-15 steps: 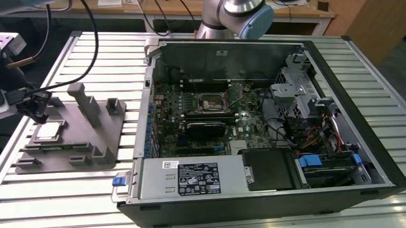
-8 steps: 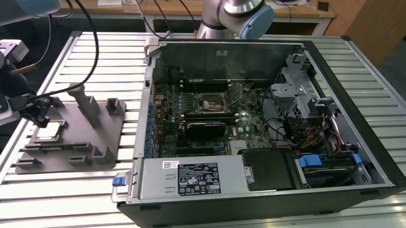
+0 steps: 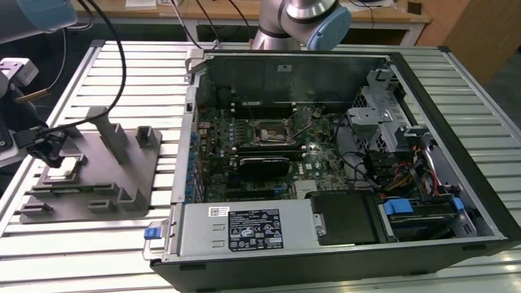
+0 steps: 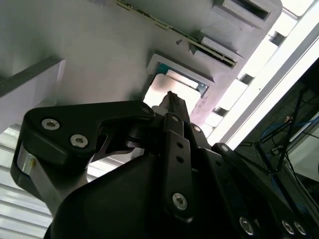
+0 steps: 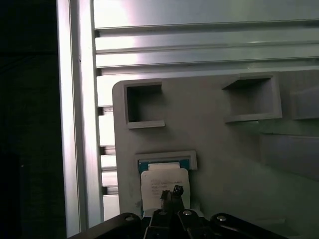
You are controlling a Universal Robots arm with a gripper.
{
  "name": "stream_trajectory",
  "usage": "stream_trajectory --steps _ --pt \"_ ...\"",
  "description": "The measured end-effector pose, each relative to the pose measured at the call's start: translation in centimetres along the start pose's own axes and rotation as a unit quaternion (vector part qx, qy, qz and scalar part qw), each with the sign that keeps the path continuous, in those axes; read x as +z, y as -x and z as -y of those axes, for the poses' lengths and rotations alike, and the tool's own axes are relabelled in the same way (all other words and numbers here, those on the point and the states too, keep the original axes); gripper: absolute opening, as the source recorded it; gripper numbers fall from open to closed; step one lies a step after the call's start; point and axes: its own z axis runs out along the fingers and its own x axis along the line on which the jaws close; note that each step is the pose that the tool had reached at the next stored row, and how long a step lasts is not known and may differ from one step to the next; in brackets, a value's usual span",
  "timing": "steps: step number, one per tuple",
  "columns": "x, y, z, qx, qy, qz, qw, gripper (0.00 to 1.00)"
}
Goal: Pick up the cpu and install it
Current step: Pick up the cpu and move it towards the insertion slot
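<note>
First wrist view, one cpu point(image 5: 155, 181), one pincer point(image 5: 174, 192) at it

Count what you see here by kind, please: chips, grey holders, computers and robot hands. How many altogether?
cpu: 1
grey holder: 1
open computer: 1
robot hand: 1
Total: 4
</note>
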Motion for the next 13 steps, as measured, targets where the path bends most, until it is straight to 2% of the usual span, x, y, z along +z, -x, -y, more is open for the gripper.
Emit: stream_trajectory --steps 6,13 --pt "0.63 -0.24 -0.03 0.0 -0.0005 -0.0001 1.0 0.11" --pt "0.98 -0.52 -0.24 0.0 -0.0005 0.0 1.0 0.11"
